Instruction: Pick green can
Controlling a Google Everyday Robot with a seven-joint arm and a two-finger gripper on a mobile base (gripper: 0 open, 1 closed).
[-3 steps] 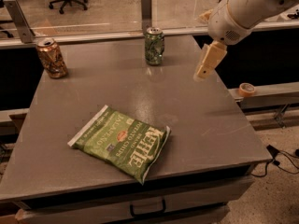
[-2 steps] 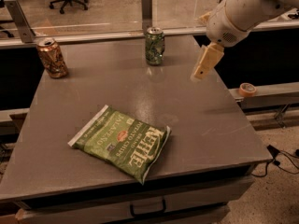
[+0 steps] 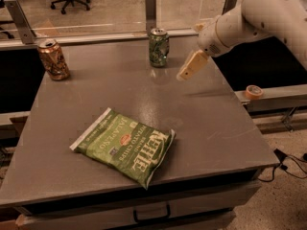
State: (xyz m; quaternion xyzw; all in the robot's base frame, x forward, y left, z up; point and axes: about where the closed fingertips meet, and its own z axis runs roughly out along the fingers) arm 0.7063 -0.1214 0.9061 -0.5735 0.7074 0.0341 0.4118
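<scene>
Gripper (image 3: 191,66) hovers above the counter (image 3: 216,123) at far right, near the green can (image 3: 158,47) but apart from it; I cannot tell how wide it stands. The green can stands upright at the far edge's middle, left of the gripper.

— Where is the gripper (image 3: 185,72) sitting?
— It is hanging free in the air at the upper right of the view, at the end of the white arm (image 3: 268,13), which is reaching in from the right edge.
— And how is it pointing?
— It is slanting down and to the left, tan tip lowest. The rounded white wrist (image 3: 216,35) is sitting just above and right of that tip.
</scene>
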